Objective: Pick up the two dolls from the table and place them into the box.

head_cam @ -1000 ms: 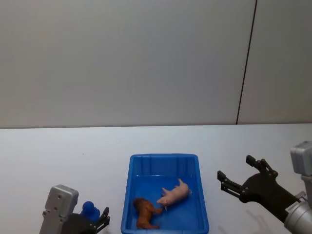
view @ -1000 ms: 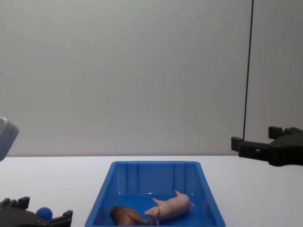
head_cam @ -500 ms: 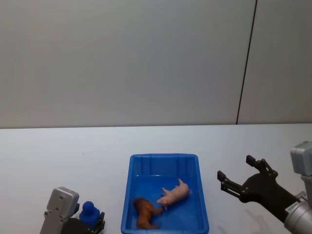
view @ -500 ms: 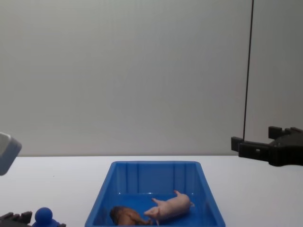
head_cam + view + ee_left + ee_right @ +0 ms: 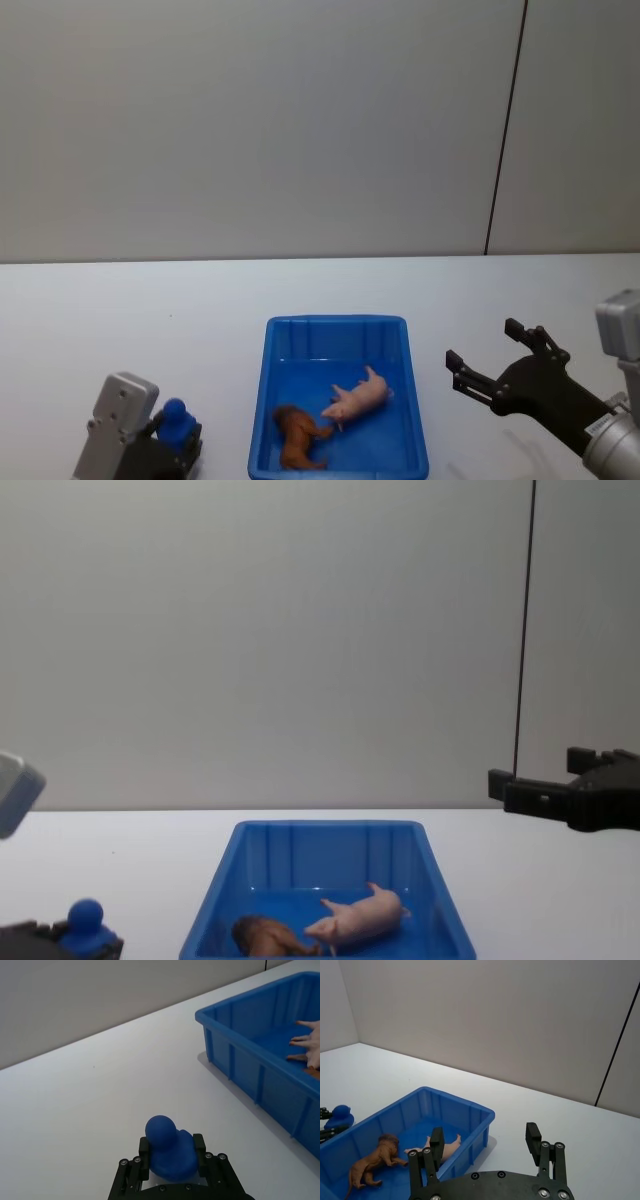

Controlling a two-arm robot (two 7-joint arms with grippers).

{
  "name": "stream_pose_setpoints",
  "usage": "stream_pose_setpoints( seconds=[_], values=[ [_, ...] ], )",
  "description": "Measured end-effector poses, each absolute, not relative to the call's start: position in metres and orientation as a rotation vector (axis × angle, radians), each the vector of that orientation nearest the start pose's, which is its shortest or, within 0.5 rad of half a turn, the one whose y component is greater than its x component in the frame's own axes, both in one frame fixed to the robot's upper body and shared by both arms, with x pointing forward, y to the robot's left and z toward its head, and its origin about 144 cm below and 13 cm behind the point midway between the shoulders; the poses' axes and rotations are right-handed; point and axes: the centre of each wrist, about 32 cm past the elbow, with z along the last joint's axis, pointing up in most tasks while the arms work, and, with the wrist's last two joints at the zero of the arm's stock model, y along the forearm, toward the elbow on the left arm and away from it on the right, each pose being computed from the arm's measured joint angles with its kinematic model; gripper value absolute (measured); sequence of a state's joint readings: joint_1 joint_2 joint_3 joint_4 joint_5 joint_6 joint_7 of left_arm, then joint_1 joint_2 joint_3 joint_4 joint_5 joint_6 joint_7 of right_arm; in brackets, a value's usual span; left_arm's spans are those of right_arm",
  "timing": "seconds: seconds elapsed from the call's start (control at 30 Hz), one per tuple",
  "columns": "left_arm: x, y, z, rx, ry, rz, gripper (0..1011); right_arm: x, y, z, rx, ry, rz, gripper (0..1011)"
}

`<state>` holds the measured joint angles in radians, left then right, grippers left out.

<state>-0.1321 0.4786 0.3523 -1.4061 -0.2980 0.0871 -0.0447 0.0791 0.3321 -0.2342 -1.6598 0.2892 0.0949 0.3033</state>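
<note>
Lying inside the bright blue rectangular plastic box [image 5: 400,400] with sloping ribbed walls, both dolls rest on its floor: the pale pink pig figurine [image 5: 358,397] on its side toward the middle, and the shaggy reddish-brown four-legged animal figurine [image 5: 297,436] at the near-left corner, the two touching or almost touching at the legs. From the chest view the pig [image 5: 364,917] shows clearly, while the brown animal [image 5: 268,936] is partly cut off by the lower edge. The box stands at the centre of the plain white table [image 5: 120,320], with bare surface on all sides.

Left of the box, low at the near edge, the left gripper [image 5: 172,1156] pinches a small dark blue rounded toy with a ball-shaped head [image 5: 169,1148] between its black fingers; the toy's underside is hidden behind them, and whether it touches the table cannot be told. The right gripper [image 5: 485,1142] hangs to the right of the box, above the table, its black fingers spread wide with nothing between them.
</note>
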Motion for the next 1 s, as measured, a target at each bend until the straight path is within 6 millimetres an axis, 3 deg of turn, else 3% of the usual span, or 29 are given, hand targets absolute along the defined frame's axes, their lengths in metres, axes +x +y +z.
stream_pose_setpoints(
  seconds=[0.53,1.0],
  values=[
    [0.5,0.286,1.163,0.278,-0.157,1.21,414,0.471,-0.244,1.186,-0.047,-0.031,-1.021,1001],
    [0.52,0.238,1.175,0.19,-0.207,1.04,340,0.471,-0.244,1.186,-0.047,-0.031,-1.021,1001]
  ],
)
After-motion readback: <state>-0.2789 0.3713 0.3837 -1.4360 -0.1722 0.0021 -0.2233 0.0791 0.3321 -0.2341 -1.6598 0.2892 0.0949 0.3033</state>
